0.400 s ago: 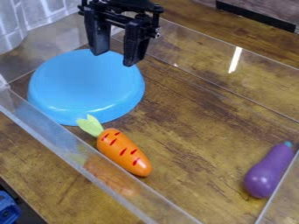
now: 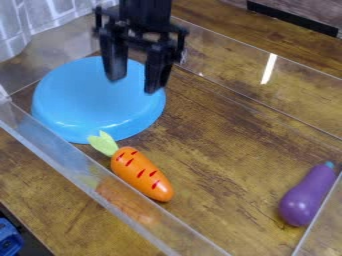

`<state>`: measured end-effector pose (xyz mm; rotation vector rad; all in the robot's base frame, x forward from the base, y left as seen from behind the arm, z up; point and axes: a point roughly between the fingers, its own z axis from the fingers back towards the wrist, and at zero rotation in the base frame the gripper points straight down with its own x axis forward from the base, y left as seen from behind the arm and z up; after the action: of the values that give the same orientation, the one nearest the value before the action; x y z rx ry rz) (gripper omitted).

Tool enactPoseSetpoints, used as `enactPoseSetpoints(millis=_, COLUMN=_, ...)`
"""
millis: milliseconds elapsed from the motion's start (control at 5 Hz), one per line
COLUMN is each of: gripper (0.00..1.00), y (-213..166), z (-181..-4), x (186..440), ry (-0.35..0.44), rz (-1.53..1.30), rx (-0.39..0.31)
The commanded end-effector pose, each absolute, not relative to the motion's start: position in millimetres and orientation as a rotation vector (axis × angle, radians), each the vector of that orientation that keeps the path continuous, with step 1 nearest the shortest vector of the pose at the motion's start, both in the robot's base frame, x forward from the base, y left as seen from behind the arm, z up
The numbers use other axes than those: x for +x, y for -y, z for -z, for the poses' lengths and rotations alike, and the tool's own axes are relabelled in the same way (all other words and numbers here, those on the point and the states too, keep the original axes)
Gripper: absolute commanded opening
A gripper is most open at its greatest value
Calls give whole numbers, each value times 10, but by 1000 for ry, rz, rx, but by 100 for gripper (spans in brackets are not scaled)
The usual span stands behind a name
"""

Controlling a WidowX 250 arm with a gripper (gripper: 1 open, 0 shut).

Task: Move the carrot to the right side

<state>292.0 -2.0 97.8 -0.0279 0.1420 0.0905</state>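
The orange toy carrot with dark-red stripes and a yellow-green leafy tip lies on the wooden floor of the clear box, near its front wall, just below the blue plate. My black gripper hangs open and empty above the plate's right part, up and slightly left of the carrot. Its image is motion-blurred.
A purple toy eggplant lies at the right end of the box. The clear plastic walls run along the front, left and back. The blue plate fills the left part of the box.
The gripper has come down and a little toward the front, closer to the plate and carrot. The carrot, plate and eggplant have not moved.
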Motion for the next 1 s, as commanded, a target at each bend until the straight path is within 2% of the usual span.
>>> enactPoseSetpoints(millis=0, gripper=100, y=-25, z=-977, x=2915, ry=-76, rz=-249, rx=-80)
enactPoseSetpoints(millis=400, gripper=100, y=76, z=-810, x=2652, ry=-66, rz=-337, rx=-114)
enactPoseSetpoints(millis=800, gripper=100, y=117, z=-870, x=2575, ry=-10, rz=-575, rx=-150)
